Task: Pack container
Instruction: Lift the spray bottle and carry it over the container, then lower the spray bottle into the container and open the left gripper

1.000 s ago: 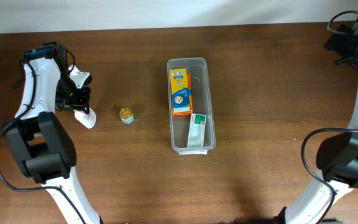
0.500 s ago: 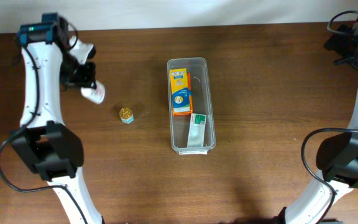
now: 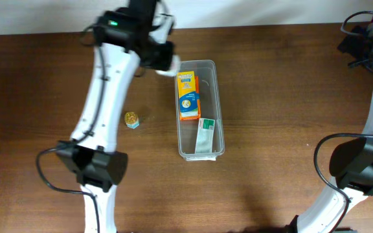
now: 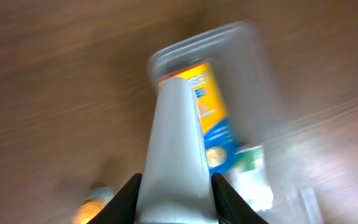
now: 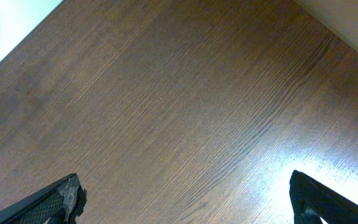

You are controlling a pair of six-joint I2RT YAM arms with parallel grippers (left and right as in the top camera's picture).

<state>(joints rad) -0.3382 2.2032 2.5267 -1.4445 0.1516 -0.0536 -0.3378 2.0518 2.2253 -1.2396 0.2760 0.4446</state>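
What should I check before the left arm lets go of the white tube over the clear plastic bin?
1. Grip: the left gripper is shut on the white tube. Ok.
2. Position: from overhead, the gripper sits at a corner of the clear plastic bin, not over the opening. Not ok.
3. Free space: the orange and yellow box and the green and white packet leave a bare strip beside each of them. Ok.
4. Tube tilt: the left wrist view is blurred. Cannot tell.
5. Right gripper: open over bare table, away from the bin. Ok.
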